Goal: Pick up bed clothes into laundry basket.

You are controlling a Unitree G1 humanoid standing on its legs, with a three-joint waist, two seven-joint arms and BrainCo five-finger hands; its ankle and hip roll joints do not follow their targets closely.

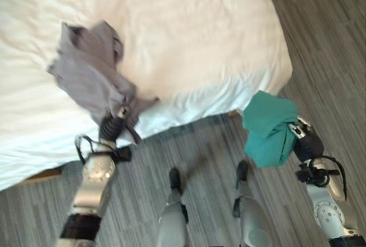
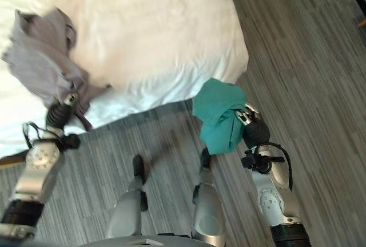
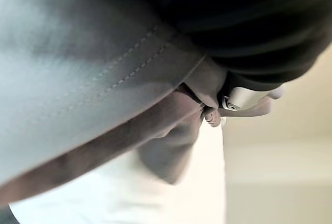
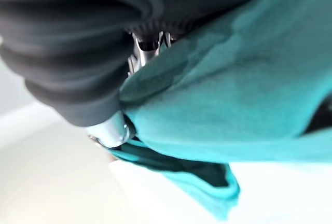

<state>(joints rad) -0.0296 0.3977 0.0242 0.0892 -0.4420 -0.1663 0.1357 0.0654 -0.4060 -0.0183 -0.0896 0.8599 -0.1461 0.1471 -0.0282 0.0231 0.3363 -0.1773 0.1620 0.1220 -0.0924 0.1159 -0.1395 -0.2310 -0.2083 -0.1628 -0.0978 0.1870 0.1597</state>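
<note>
over the near edge of the bed (image 1: 189, 41) you have both arms out with a garment in each, which makes sense for a job that ends in a laundry basket: once lifted clear, the clothes cannot drag on the white bed cover or catch on the wood-look floor (image 1: 326, 41) as you carry them. your left hand (image 1: 121, 111) sits at the bottom of the grey garment (image 1: 91, 70), which is bunched on the mattress and hangs down around the wrist; in the left wrist view the stitched hem lies across the dark ribbed cover and a fingertip shows pinched into a fold, so i judge the fingers are curled tight on the cloth. your right hand (image 2: 245, 116) is off the corner of the bed, above the floor, with the teal garment (image 2: 219, 114) draped over it and hanging down in a loose bundle; the right wrist view shows the fabric wrapped close against the cover and finger metal buried in it, so that hand looks clenched on its load too. only the teal garment is held in the air, off the bed; the grey one still lies on it. you will need to find the basket before either hand lets go.
</note>
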